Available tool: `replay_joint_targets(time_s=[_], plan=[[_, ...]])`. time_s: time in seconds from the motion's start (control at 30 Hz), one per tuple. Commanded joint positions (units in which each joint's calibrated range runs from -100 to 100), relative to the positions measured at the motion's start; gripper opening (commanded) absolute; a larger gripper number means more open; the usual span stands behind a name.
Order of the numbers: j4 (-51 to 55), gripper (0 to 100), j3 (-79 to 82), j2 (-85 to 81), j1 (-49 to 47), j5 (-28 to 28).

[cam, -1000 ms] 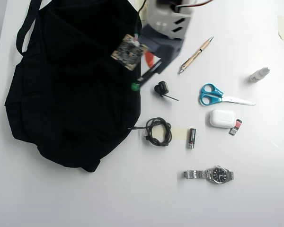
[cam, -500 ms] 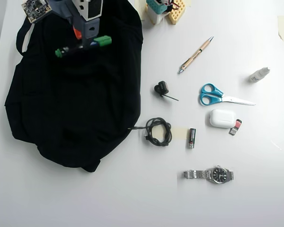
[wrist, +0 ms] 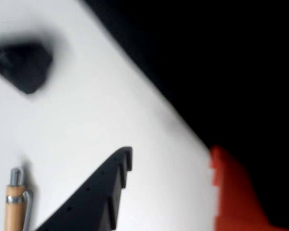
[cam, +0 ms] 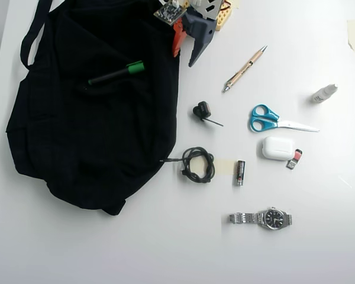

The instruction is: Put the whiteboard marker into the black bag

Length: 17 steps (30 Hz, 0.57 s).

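Observation:
The whiteboard marker (cam: 115, 73), black with a green cap, lies on the upper part of the black bag (cam: 94, 130), apart from the gripper. The bag fills the left of the overhead view and shows as a dark mass in the wrist view (wrist: 221, 57). My gripper (cam: 184, 57) hangs at the bag's upper right edge, open and empty. In the wrist view the gripper (wrist: 172, 156) shows a black finger (wrist: 101, 197) and an orange finger (wrist: 231, 192) with bare white table between them. The marker is out of the wrist view.
A tan pen (cam: 244, 68) lies right of the gripper and shows in the wrist view (wrist: 14, 202). A small black clip (cam: 202, 110), coiled cable (cam: 197, 164), battery (cam: 239, 173), scissors (cam: 272, 120), white earbud case (cam: 277, 148), watch (cam: 266, 218) and a small bottle (cam: 323, 93) lie on the white table (cam: 165, 248).

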Motion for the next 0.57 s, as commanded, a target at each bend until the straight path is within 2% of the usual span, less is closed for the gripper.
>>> replay_joint_targets(time_s=[0.0, 0.17, 0.23, 0.37, 0.53], plan=[[-0.4, 4, 2.0, -1.3, -1.7, 0.1], [-0.5, 2, 2.0, -1.3, -2.0, 0.7], [-1.8, 2, 3.2, -1.3, -1.4, 3.5], [-2.4, 2, 5.1, -1.0, -4.5, 13.1], [-1.9, 2, 5.1, -1.1, -11.5, 16.2]])
